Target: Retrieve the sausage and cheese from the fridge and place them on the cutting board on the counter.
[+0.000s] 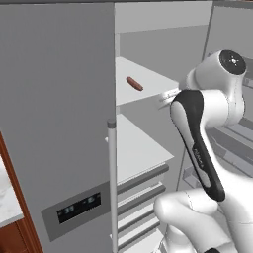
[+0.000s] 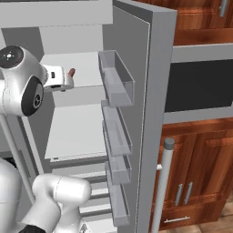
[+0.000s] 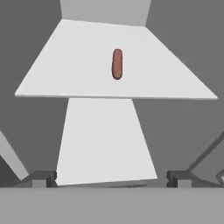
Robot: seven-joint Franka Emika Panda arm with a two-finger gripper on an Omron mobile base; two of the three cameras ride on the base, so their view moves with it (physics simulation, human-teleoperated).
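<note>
Reddish-brown sausage (image 3: 117, 64) lies flat on an upper white shelf inside the open fridge (image 1: 59, 123).

Reddish-brown wooden cabinets (image 2: 200, 154) with silver handles (image 2: 183, 193)

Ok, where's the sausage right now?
The sausage lies alone on an upper white shelf inside the open fridge, above a second shelf. In the hand view it sits ahead of the open tool, not yet touched.
</note>
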